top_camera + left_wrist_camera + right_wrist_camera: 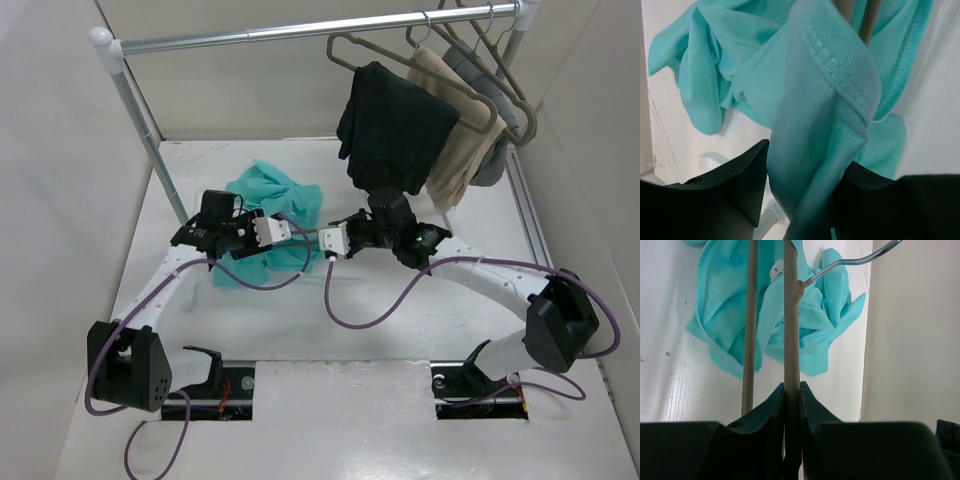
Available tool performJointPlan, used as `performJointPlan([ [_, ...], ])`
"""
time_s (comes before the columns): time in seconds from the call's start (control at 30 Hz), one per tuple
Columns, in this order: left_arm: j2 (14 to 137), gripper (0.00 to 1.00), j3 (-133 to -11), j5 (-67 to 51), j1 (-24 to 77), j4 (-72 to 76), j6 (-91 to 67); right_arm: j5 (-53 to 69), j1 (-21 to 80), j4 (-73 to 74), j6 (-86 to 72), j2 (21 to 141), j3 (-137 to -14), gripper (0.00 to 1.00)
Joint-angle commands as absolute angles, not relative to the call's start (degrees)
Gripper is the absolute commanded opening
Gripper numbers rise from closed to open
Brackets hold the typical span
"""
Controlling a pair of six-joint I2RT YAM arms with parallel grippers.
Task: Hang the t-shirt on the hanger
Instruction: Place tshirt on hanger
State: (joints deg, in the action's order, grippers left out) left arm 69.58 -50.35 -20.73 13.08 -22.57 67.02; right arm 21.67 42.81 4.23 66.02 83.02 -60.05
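Your right gripper [792, 390] is clenched on the hanger [791, 315], whose long bars run straight ahead over the t-shirt [720, 315] heaped on the table [670, 385], while your nearer left gripper [805, 167] is closing on a fold of it.

the teal t-shirt [268, 200] lies crumpled in a loose heap on the white worktop [300, 335], toward the back left. its cloth is a fine mesh knit with stitched hems. a fold rises from the heap and is between the left claw's closing fingers. a small white neck label [776, 270] marked "s" shows among the folds. the slim grey-taupe hanger [791, 340] hangs just above the shirt, one of its bars clamped in the right claw [792, 390]. its silver wire hook [865, 257] points away to the side.
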Motion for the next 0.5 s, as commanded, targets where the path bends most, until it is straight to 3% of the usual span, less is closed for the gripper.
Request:
performJointPlan([
  [0.0,69.61,0.41,-54.04,-26.52,13.18,-21.17,65.74,24.61,42.71,-0.26,65.04,81.12,-61.35,0.00],
  [0.2,73.21,0.40,-61.52,-46.81,11.95,-34.44,72.22,25.66,42.71,-0.26,65.57,80.60,-62.49,0.00],
  [0.3,73.74,0.35,-61.27,-46.59,13.08,-35.86,73.65,25.66,42.71,-0.26,65.57,80.07,-63.71,0.00],
  [0.43,73.74,0.05,-58.81,-44.57,13.62,-35.34,74.19,25.66,42.71,-0.26,65.57,80.07,-65.04,0.00],
  [0.47,73.74,0.03,-58.80,-44.56,13.62,-35.33,73.48,25.66,42.71,-0.26,65.57,80.07,-65.04,0.00],
])
